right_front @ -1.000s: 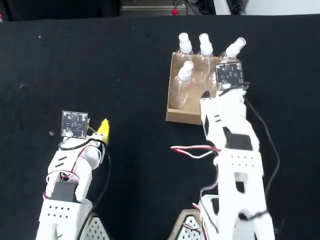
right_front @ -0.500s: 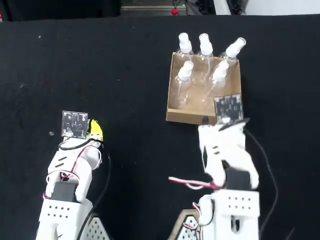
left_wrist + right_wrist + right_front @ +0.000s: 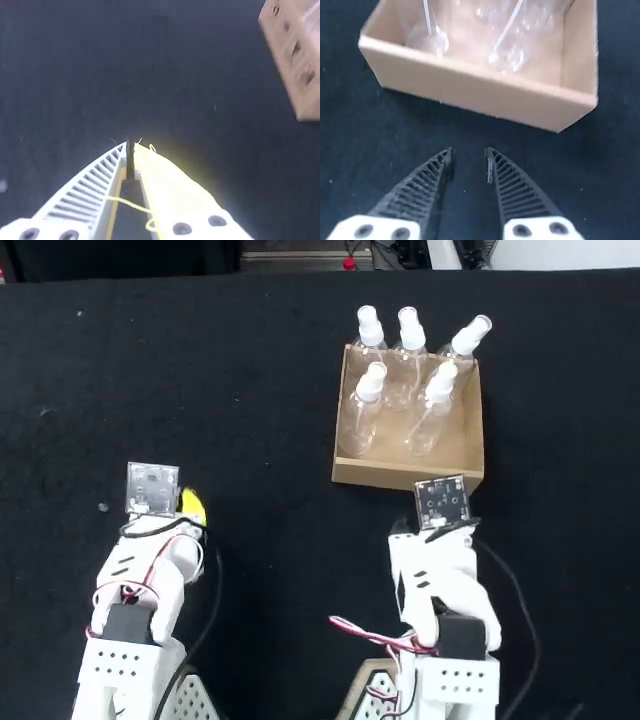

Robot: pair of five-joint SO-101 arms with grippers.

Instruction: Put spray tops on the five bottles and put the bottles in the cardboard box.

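Left gripper [image 3: 131,146], jaws pressed together. Five bottles [image 3: 358,425] lean in the cardboard box [image 3: 400,476], spray tops [image 3: 370,325] pointing away from the arms (the right wrist view catches their bases). Right gripper [image 3: 469,152], jaws slightly spread and empty, is just before the box.

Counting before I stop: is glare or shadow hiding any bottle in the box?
High view: even light, no glare; five white spray tops stand out against the cardboard box and black table. Right wrist view: the clear bottles nearly vanish against the cardboard, showing just glints and dip tubes. Left wrist view: dark table, yellow glare at the right-hand finger.
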